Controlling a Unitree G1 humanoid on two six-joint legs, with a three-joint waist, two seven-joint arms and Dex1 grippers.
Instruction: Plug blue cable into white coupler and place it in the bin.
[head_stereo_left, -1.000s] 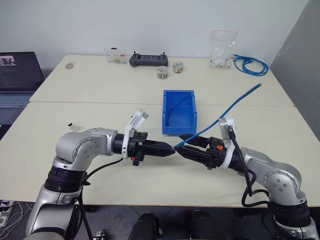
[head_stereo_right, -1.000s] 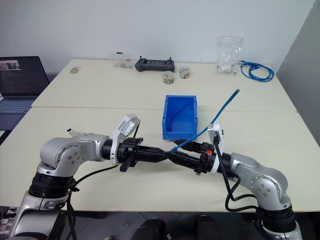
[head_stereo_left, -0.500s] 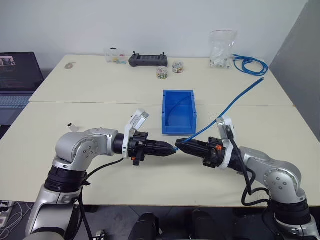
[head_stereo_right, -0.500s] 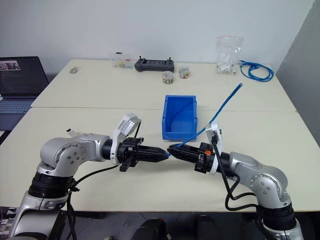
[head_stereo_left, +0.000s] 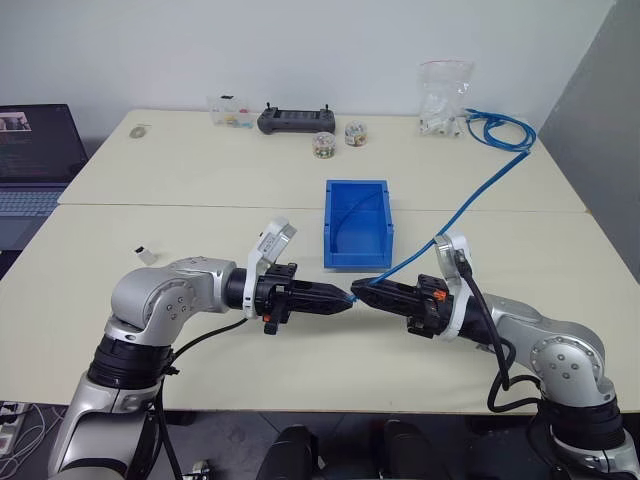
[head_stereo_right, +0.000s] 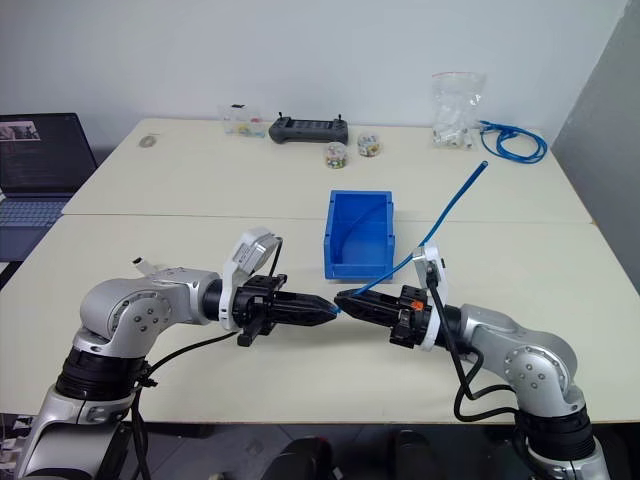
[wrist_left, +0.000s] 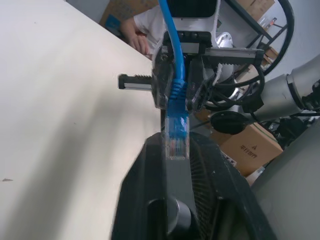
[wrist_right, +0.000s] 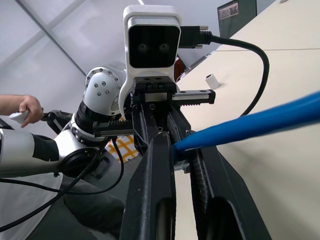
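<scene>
Right gripper (head_stereo_left: 362, 290) is clamped on the blue cable (head_stereo_left: 450, 218) just behind its clear plug (wrist_left: 176, 141), held level above the near half of the desk (head_stereo_left: 250, 370). Left gripper (head_stereo_left: 343, 297) is met tip to tip, with the plug at its tip; whether it is gripped there cannot be told. From the plug, the cable's long axis is run up and away toward the desk's far right corner. White coupler (head_stereo_left: 146, 254) is seen lying near the left edge, well apart from both grippers, so the left arm is judged nearer for fetching it. Bin (head_stereo_left: 357, 262) is set just beyond the tips, mid-desk.
</scene>
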